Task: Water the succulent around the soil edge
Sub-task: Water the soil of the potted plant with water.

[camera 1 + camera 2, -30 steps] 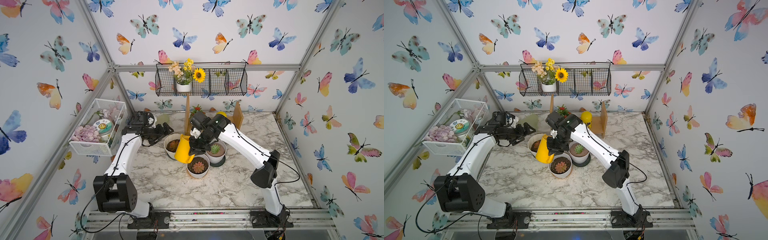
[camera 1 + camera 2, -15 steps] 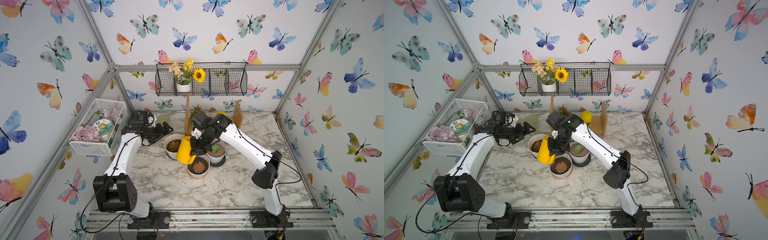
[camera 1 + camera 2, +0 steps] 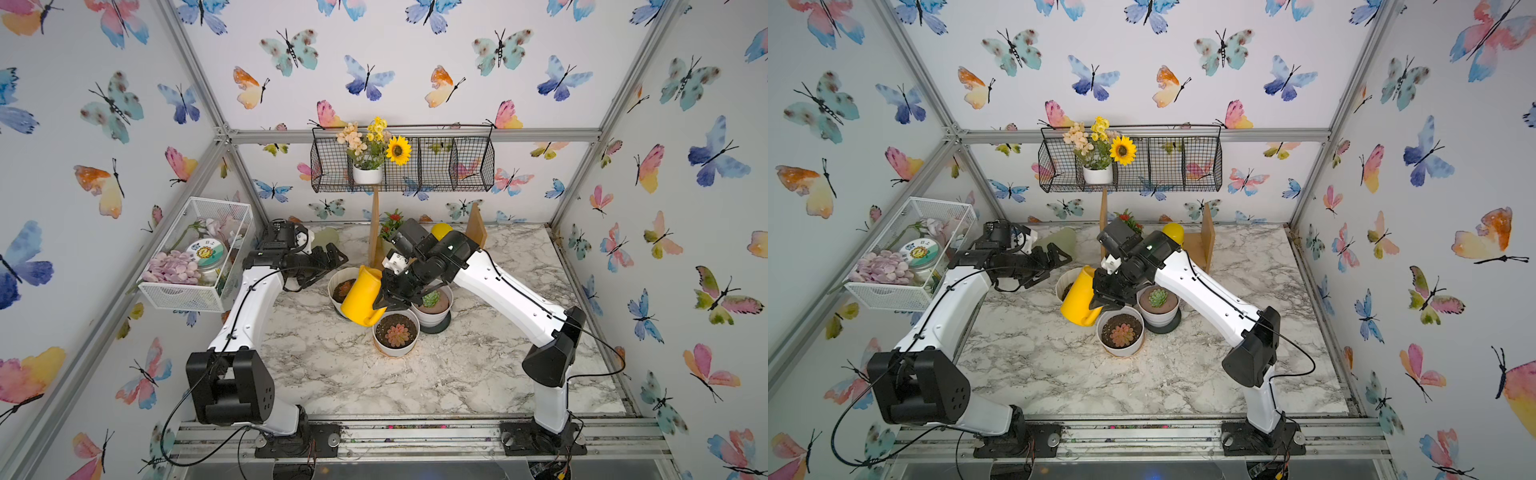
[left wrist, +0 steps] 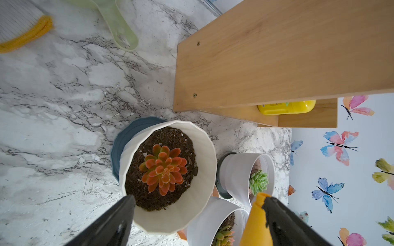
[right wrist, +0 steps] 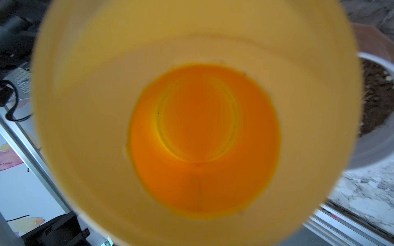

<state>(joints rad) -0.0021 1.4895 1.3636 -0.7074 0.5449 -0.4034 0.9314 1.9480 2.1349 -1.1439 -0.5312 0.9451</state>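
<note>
The left tool, spread and empty, hovers at the back-left of the succulent, whose cream ribbed pot stands left of centre toward the worktop's back edge. The soil edge lies just left of the tilted yellow watering can, which overlaps the pot's right rim and is pinched by the right tool, the arm placed to pour. Against a second earlier, the can has edged slightly leftward and the right elbow has swung toward the right edge.
</note>
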